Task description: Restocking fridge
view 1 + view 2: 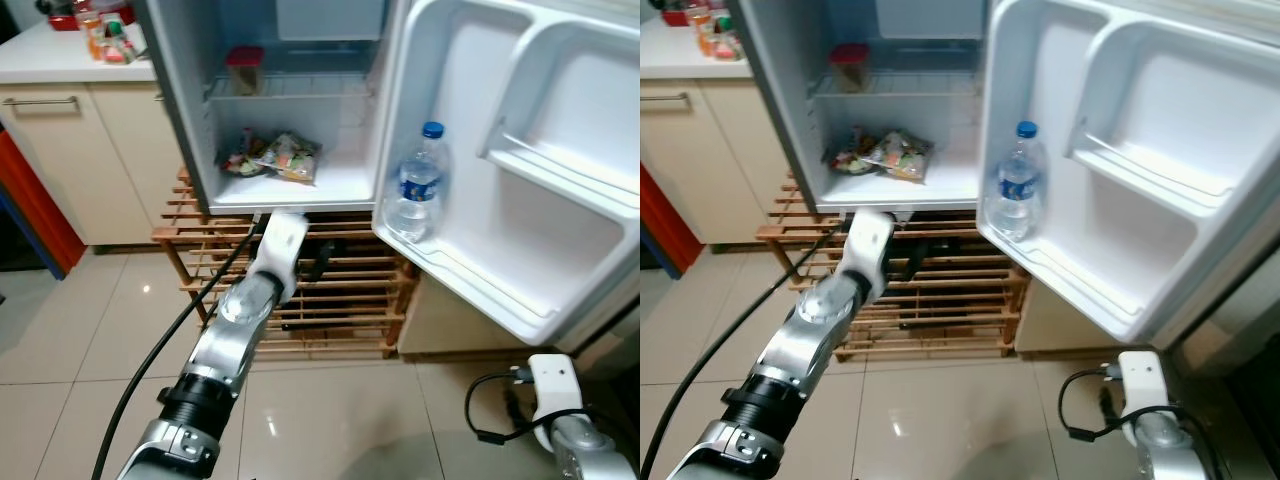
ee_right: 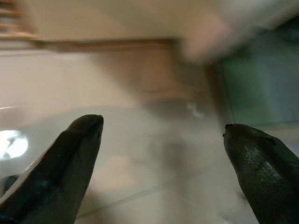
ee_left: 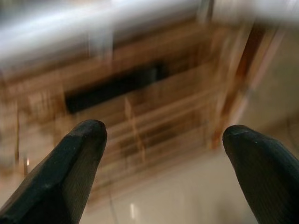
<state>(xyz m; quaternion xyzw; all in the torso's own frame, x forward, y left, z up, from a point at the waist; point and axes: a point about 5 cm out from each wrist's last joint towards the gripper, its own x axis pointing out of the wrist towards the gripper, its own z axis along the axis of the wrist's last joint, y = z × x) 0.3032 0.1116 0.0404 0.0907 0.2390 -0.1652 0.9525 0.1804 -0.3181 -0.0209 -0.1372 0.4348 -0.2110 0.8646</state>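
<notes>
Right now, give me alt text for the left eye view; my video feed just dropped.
An open mini fridge sits on a wooden slatted rack, with snack packets on its floor, a red-lidded jar on the shelf above, and a water bottle standing in the door's lower bin. The left arm's gripper reaches toward the rack, below the fridge.

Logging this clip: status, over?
Left gripper open, empty, below fridge. Right gripper open, low. Clear plastic blue-capped water bottle in door shelf. Nothing blocking.

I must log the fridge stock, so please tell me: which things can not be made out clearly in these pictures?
- Snack packets on the fridge floor: too small to read.
- Red-lidded jar: contents unclear.
- Countertop items: cut by the top edge.
- Wooden rack: blurred in the left wrist view.
- Left end effector: open, holding nothing.
</notes>
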